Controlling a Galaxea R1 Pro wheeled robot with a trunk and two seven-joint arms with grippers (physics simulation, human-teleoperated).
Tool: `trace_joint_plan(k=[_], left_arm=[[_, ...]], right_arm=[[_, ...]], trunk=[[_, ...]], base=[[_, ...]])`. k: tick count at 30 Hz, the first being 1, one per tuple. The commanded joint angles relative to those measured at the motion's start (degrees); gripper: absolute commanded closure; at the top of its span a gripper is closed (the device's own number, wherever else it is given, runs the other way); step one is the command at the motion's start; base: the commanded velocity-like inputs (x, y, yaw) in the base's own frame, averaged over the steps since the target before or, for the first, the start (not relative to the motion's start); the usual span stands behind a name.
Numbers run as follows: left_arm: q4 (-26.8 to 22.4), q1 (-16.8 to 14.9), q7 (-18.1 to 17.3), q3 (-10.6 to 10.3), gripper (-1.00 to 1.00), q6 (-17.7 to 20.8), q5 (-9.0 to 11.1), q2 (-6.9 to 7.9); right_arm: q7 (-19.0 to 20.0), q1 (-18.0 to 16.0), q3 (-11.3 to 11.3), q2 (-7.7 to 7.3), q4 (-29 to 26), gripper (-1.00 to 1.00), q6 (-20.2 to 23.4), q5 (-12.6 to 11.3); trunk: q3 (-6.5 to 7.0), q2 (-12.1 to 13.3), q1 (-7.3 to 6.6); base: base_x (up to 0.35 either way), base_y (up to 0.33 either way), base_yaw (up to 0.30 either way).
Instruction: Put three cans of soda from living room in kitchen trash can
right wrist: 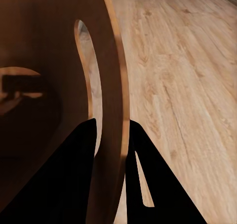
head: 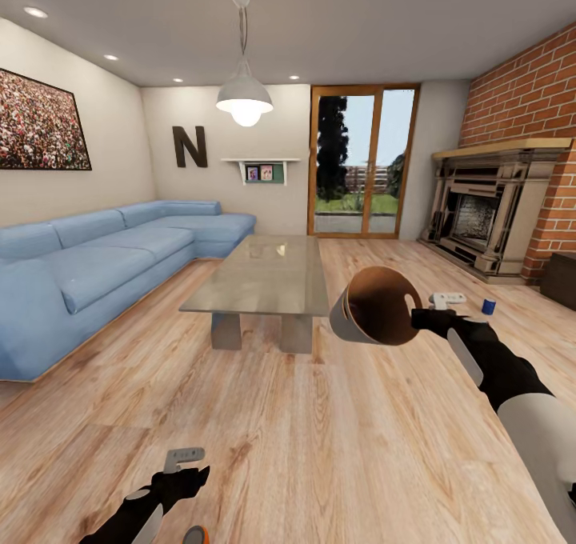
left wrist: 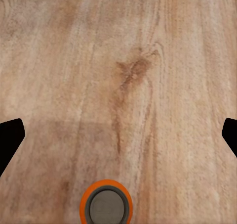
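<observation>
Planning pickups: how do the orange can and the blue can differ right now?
The orange can stands upright on the wood floor directly below the open left gripper, close to the robot. The blue can stands farther off, toward the fireplace, beyond the right gripper, which holds a brown bin. They differ in colour; both stand on the floor.

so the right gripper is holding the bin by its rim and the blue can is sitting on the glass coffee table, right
Not quite. The right gripper does clamp the bin by its rim, but the blue can stands on the wooden floor near the fireplace, as the head view shows.
</observation>
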Motion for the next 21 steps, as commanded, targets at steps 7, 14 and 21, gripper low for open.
trace_joint_plan(k=[7,14,21], left_arm=[[0.01,0.00,0.00,0.00,-1.00,-0.01,-0.02,-0.01],[0.01,0.00,0.00,0.00,-1.00,-0.01,-0.01,-0.01],[0.01,0.00,0.00,0.00,-1.00,-0.01,-0.02,-0.01]], right_arm=[[0.40,0.42,-0.14,-0.06,-0.20,1.00,-3.12,-0.25],[3.06,0.78,-0.34,-0.13,-0.26,1.00,-3.69,-0.18],[4.05,1.20,-0.40,-0.19,-0.29,1.00,-7.35,-0.22]], trunk=[[0.01,-0.01,-0.01],[0.01,-0.01,-0.01],[0.01,-0.01,-0.01]], base=[[0.000,0.000,0.000],[0.000,0.000,0.000],[0.000,0.000,0.000]])
